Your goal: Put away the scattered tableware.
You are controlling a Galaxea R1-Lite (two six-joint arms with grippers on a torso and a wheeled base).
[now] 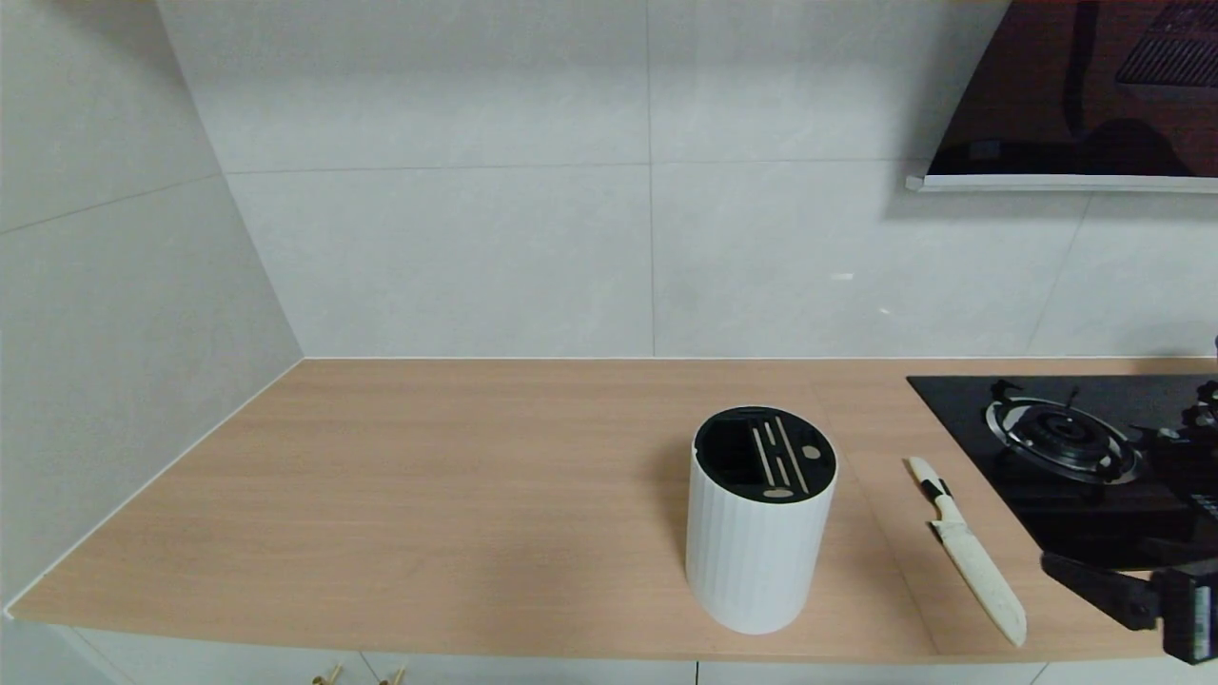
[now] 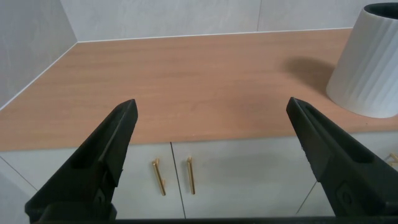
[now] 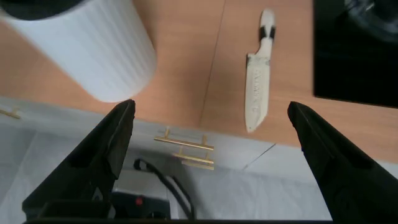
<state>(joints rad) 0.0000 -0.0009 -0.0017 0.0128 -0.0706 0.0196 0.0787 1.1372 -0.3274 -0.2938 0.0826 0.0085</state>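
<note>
A white ribbed cylindrical holder (image 1: pixel 759 533) with a black slotted top stands on the wooden counter (image 1: pixel 428 495) near its front edge; its side appears as the holder (image 2: pixel 367 68) and the holder (image 3: pixel 93 53) in the wrist views. To its right lies a cream speckled knife (image 1: pixel 969 552), tip toward the counter's front edge, also seen as the knife (image 3: pixel 257 84). My left gripper (image 2: pixel 211 118) hangs open in front of the counter edge, left of the holder, with nothing between its fingers. My right gripper (image 3: pixel 211 118) is open above the front edge, short of the knife.
A black gas hob (image 1: pixel 1085 447) with a burner sits at the right of the counter, under a dark range hood (image 1: pixel 1075 95). White cabinet doors with gold handles (image 2: pixel 174 177) lie below the counter edge. Tiled walls close the back and the left.
</note>
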